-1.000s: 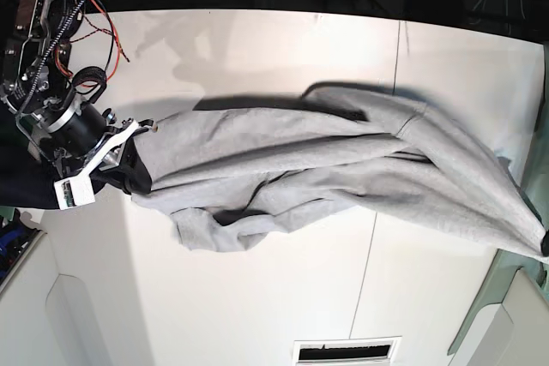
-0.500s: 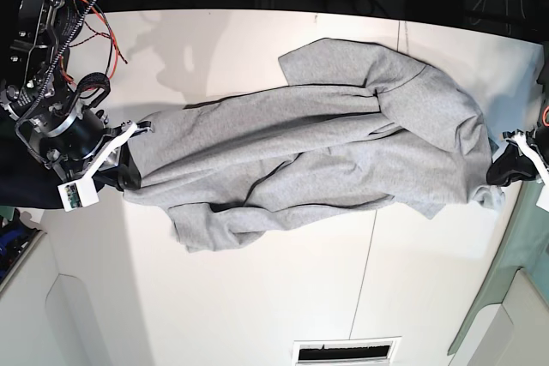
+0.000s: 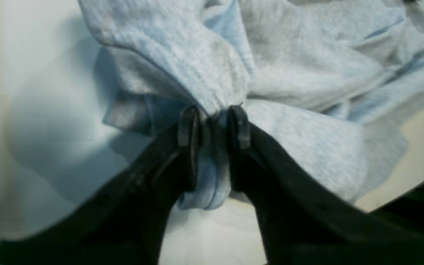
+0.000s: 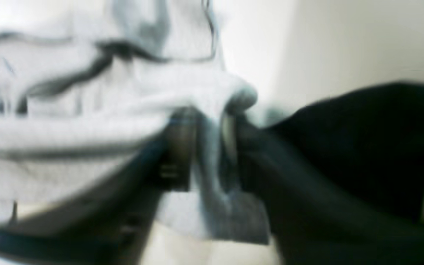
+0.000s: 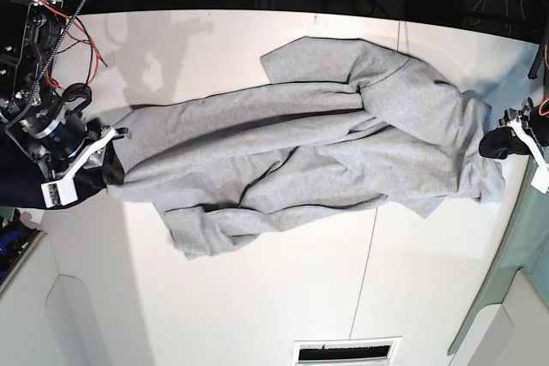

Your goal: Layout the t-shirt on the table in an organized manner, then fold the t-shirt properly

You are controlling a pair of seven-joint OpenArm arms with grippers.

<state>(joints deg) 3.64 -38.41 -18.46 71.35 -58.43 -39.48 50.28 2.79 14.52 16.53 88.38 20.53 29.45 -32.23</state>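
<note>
You have a wide white matte table [image 5: 257,297] with a thin dark seam line running from its far edge toward its near edge, right of the middle. Lying directly on it is the light heather-grey cotton t-shirt [image 5: 300,160], rumpled and stretched lengthwise from the table's left edge almost to its right edge. A sleeve-like flap is folded over near the far edge, and another loose fold trails toward the near edge on the left. The near half of the tabletop is bare white.

Grey t-shirt [image 5: 292,156] crumpled on table [image 5: 257,297]
</note>
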